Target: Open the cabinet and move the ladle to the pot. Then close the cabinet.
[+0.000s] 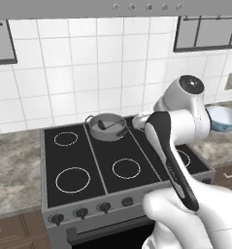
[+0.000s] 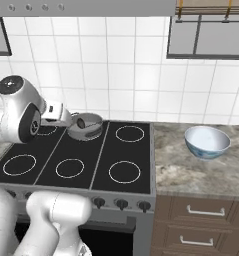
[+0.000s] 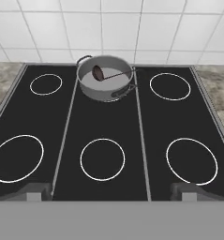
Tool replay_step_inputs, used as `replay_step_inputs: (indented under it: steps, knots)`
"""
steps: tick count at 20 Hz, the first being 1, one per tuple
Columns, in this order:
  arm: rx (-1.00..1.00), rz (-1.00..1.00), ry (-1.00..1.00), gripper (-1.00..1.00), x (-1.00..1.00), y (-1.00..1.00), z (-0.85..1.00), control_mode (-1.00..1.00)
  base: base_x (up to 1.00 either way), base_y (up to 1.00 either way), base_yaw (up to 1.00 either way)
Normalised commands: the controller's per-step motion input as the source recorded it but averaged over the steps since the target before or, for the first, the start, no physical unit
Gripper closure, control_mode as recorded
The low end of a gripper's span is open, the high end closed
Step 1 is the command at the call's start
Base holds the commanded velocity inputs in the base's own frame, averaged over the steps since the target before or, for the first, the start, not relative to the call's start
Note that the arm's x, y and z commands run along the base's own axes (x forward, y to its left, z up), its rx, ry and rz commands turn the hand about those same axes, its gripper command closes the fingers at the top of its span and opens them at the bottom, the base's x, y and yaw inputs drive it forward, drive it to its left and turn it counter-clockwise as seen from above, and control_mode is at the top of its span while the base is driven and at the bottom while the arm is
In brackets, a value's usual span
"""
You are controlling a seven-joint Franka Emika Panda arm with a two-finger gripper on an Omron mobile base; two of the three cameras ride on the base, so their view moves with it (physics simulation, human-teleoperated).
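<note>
The small grey pot [image 3: 105,83] stands on the back middle of the black cooktop [image 3: 108,126]. The dark ladle [image 3: 104,74] lies inside it, cup to the left and handle resting on the right rim. The same pot [image 1: 107,127] [image 2: 86,126] shows from both base views. My gripper [image 3: 112,192] hangs open and empty over the cooktop's front, well short of the pot. In the right base view my white hand [image 2: 58,112] sits just left of the pot. A dark-framed wall unit [image 2: 208,35] hangs at the upper right; I cannot tell whether it is the cabinet.
A pale blue-white bowl [image 2: 207,141] sits on the stone counter [image 2: 191,175] right of the stove. Brown drawers [image 2: 203,212] lie below it. Stove knobs [image 2: 122,203] line the front edge. A grey hood [image 1: 137,7] spans the top, against a white tiled wall.
</note>
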Motion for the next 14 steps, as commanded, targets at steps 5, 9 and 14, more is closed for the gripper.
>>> replay_step_inputs:
  steps: [5,9,14]
  knots:
    - [0.00,0.00,0.00,-1.00,0.00,0.00,0.00,1.00,-0.90,-0.28,0.00]
    - [0.00,0.00,0.00,-1.00,0.00,0.00,0.00,1.00,-1.00,-0.86,-0.01]
    - [0.00,0.00,0.00,-1.00,0.00,0.00,0.00,1.00,-0.65,-1.00,-0.01]
